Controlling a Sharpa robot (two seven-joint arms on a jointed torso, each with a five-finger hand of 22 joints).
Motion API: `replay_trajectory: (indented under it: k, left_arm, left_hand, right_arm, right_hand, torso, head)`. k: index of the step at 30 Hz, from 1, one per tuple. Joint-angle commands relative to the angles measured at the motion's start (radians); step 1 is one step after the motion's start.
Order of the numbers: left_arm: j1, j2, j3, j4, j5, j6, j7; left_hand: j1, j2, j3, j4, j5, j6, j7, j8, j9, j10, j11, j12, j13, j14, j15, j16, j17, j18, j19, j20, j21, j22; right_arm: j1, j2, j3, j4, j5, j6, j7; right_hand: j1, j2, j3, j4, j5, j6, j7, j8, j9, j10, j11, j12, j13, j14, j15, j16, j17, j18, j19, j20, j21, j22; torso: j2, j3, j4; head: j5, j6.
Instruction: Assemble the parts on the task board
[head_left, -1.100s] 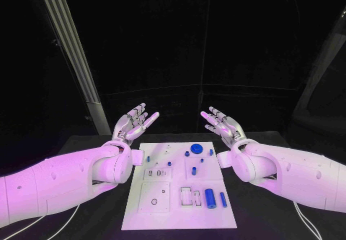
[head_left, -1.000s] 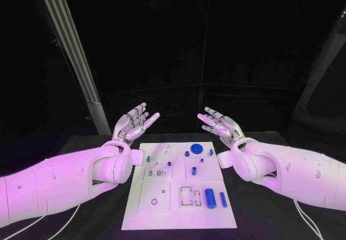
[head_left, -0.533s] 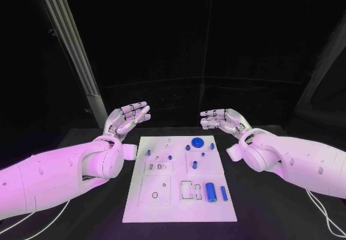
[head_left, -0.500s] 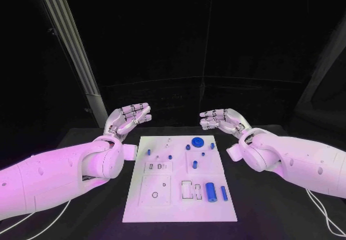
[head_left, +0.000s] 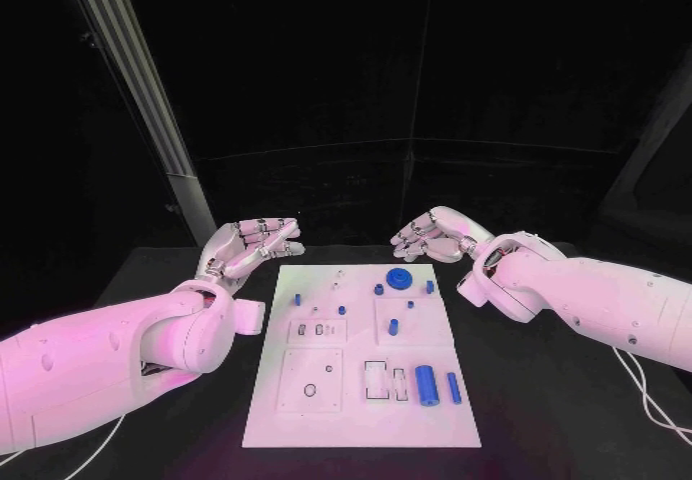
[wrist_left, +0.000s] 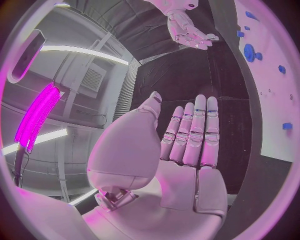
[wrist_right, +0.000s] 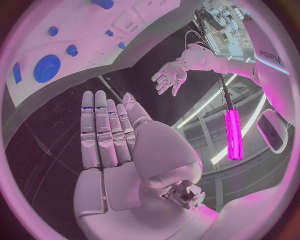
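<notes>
Both hands hang above the black surface (head_left: 173, 262) past the far end of the task board (head_left: 281, 420), holding nothing. Left hand (head_left: 250, 243) is part open, its fingers straight and side by side, off the board's far left corner. Right hand (head_left: 431, 235) is also part open, its fingers bent down and side by side, off the far right corner. Open dark surface runs between the two hands and along both long edges of the board.

On the board, the parts lie well clear of either hand: a round blue disc (head_left: 398, 278) near the far edge, small blue pegs (head_left: 299, 298) around the middle, and a thick blue cylinder (head_left: 427, 385) with a thinner blue rod (head_left: 453, 387) just beside it at the near right. Smaller pieces and holes on the board are too fine to make out. Both arms are cut off by the picture's side edges.
</notes>
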Motion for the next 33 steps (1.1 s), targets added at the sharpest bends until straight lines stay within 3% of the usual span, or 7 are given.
replay_trajectory:
  k: [1,9,13,17,18,26,33]
  left_arm:
    - [0.003,-0.008,0.001,0.028,-0.022,0.035,-0.015]
    - [0.003,0.001,0.002,0.053,-0.023,0.064,-0.026]
    - [0.003,0.009,0.002,0.051,-0.023,0.076,-0.028]
    - [0.003,0.014,0.002,0.05,-0.022,0.087,-0.03]
    - [0.003,0.015,0.002,0.05,-0.021,0.09,-0.03]
    - [0.003,0.02,0.002,0.046,-0.018,0.1,-0.032]
    - [0.004,0.02,0.002,0.044,-0.018,0.105,-0.034]
  left_hand:
    - [0.002,0.01,-0.001,-0.007,-0.004,0.007,-0.002,-0.007,-0.001,0.01,-0.001,-0.007,-0.001,0.006,-0.001,-0.004,0.001,0.008,0.009,0.002,0.005,0.001]
    - [0.0,0.013,-0.006,-0.015,-0.004,0.007,0.002,-0.015,-0.002,0.009,0.002,-0.019,-0.002,-0.004,0.002,-0.021,0.002,0.006,0.019,0.002,0.007,-0.001]
    - [-0.009,0.01,-0.014,-0.016,-0.004,0.005,0.007,-0.021,-0.003,0.007,0.005,-0.025,-0.002,-0.006,0.004,-0.028,0.002,0.006,0.022,0.002,0.007,-0.002]
    - [-0.013,0.01,-0.019,-0.016,-0.004,0.003,0.009,-0.025,-0.003,0.004,0.007,-0.03,-0.002,-0.007,0.005,-0.033,0.003,0.006,0.025,0.003,0.008,-0.003]
    - [-0.015,0.01,-0.021,-0.017,-0.004,0.001,0.011,-0.028,-0.003,0.002,0.008,-0.033,-0.003,-0.007,0.006,-0.035,0.003,0.005,0.026,0.003,0.008,-0.003]
    - [-0.016,0.011,-0.024,-0.019,-0.004,-0.004,0.014,-0.033,-0.003,-0.003,0.011,-0.038,-0.003,-0.009,0.008,-0.04,0.004,0.005,0.028,0.004,0.008,-0.005]
    - [-0.017,0.012,-0.025,-0.019,-0.004,-0.005,0.015,-0.034,-0.003,-0.004,0.012,-0.04,-0.003,-0.009,0.008,-0.041,0.004,0.005,0.028,0.004,0.008,-0.005]
  right_arm:
    - [0.016,0.012,0.001,-0.005,-0.306,0.057,-0.151]
    - [0.031,0.051,0.002,-0.022,-0.558,0.1,-0.262]
    - [0.034,0.069,0.003,-0.022,-0.653,0.112,-0.308]
    - [0.037,0.081,0.003,-0.021,-0.707,0.124,-0.336]
    - [0.038,0.084,0.003,-0.022,-0.716,0.125,-0.342]
    - [0.041,0.104,0.003,-0.028,-0.745,0.143,-0.357]
    - [0.042,0.109,0.003,-0.028,-0.756,0.184,-0.358]
  right_hand:
    - [0.024,-0.032,0.012,-0.006,0.0,0.063,-0.023,-0.021,-0.002,0.085,-0.033,-0.024,0.003,0.17,-0.051,0.05,0.032,0.011,0.122,-0.057,0.128,0.061]
    - [0.0,-0.046,0.008,-0.004,-0.003,0.091,-0.042,-0.04,-0.003,0.123,-0.049,-0.034,0.005,0.266,-0.077,0.206,0.118,0.009,0.174,-0.091,0.261,0.137]
    - [-0.014,-0.048,0.01,-0.005,-0.001,0.089,-0.041,-0.056,-0.003,0.116,-0.056,-0.037,0.005,0.264,-0.08,0.374,0.215,0.009,0.172,-0.095,0.327,0.178]
    - [-0.017,-0.052,0.015,-0.004,0.004,0.078,-0.039,-0.058,-0.004,0.1,-0.051,-0.039,0.004,0.184,-0.074,0.385,0.24,0.008,0.172,-0.092,0.366,0.201]
    - [-0.022,-0.054,0.015,-0.004,0.002,0.074,-0.039,-0.058,-0.004,0.093,-0.051,-0.039,0.004,0.237,-0.078,0.426,0.261,0.009,0.172,-0.092,0.377,0.208]
    - [-0.032,-0.059,0.031,-0.005,-0.004,0.05,-0.031,-0.058,-0.003,0.033,-0.037,-0.036,0.003,0.257,-0.063,0.754,0.568,0.011,0.16,-0.083,0.484,0.275]
    - [-0.035,-0.062,0.043,-0.004,-0.009,0.048,-0.027,-0.057,-0.003,0.012,-0.033,-0.038,0.001,0.249,-0.058,0.868,0.688,0.003,0.162,-0.075,0.57,0.361]
  torso:
    - [0.031,-0.0032,0.0103]
    - [0.064,-0.0072,0.025]
    - [0.079,-0.009,0.0305]
    - [0.091,-0.011,0.0351]
    - [0.093,-0.0115,0.0367]
    - [0.104,-0.0143,0.0432]
    - [0.108,-0.0168,0.0446]
  head:
    - [-0.005,0.008]
    - [-0.019,0.015]
    - [-0.026,0.021]
    - [-0.034,0.029]
    - [-0.038,0.03]
    - [-0.04,0.034]
    - [-0.041,0.032]
